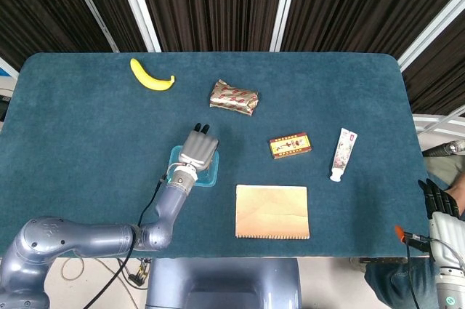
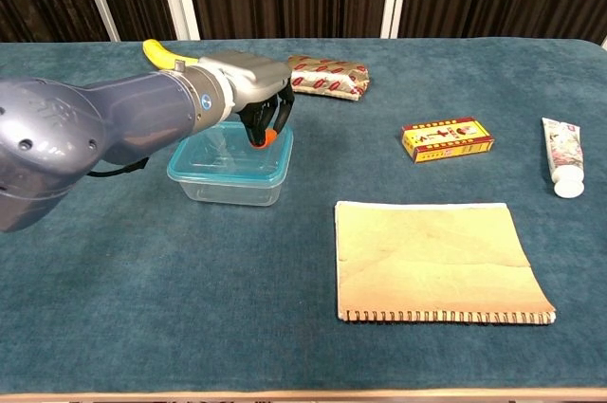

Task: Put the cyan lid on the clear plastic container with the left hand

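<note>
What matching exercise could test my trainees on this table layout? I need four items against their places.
Items:
1. banana
2. toothpaste tube
3. notebook
4. cyan lid

Places:
A. near edge, front centre
B. on the clear container, under the left hand
C. far left
D. right side, past the yellow box

Pairs: 1-C, 2-D, 3-A, 4-B

Left hand point(image 2: 254, 90) fingers point(image 2: 268, 128) curled, touching cyan lid point(image 2: 230, 164) atop clear container point(image 2: 232, 187), bench point(image 2: 171, 308) left-center.
</note>
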You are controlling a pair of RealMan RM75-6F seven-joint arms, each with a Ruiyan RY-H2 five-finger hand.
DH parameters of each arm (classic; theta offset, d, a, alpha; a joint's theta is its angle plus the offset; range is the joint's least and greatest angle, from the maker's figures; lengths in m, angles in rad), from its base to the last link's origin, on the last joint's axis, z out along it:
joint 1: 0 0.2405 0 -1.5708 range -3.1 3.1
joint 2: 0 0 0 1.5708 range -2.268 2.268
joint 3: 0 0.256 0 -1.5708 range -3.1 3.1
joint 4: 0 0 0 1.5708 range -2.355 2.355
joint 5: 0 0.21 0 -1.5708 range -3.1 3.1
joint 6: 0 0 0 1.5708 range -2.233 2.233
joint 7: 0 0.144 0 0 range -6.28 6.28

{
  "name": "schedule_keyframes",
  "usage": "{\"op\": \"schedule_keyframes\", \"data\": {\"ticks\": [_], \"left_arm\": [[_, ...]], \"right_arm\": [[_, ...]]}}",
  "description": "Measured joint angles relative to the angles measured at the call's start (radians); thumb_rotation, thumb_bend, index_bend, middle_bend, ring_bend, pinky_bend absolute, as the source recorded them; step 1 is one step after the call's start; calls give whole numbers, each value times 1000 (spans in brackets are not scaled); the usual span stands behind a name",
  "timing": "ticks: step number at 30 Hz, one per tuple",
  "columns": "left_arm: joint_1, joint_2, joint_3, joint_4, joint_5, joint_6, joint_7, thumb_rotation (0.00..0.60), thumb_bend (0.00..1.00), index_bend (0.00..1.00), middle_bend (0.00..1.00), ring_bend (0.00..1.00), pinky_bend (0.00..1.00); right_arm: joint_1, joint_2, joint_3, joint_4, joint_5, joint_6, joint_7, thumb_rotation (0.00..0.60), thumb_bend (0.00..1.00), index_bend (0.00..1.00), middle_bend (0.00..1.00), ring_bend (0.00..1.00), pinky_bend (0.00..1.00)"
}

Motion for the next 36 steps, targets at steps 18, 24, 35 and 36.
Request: {"op": "schedule_keyframes", "data": {"ticks": [18,24,35,36], "left_arm": [[6,-43,8,67,-15,-24,15,600,509,592,538,122,127],[9,-59,16,86,-19,-37,23,600,509,592,538,122,122],[16,-70,30,80,-16,-24,48,600,509,591,537,122,119],[17,-66,26,70,-11,-16,46,600,509,591,536,122,119]], "right_arm": [[0,3,1,-3,5,-2,2,600,269,33,0,0,0],[0,3,1,-3,4,-1,3,600,268,33,0,0,0],[-1,3,-1,-2,-2,3,0,600,268,33,0,0,0],[-1,2,-1,-1,-3,4,0,600,268,33,0,0,0]]}}
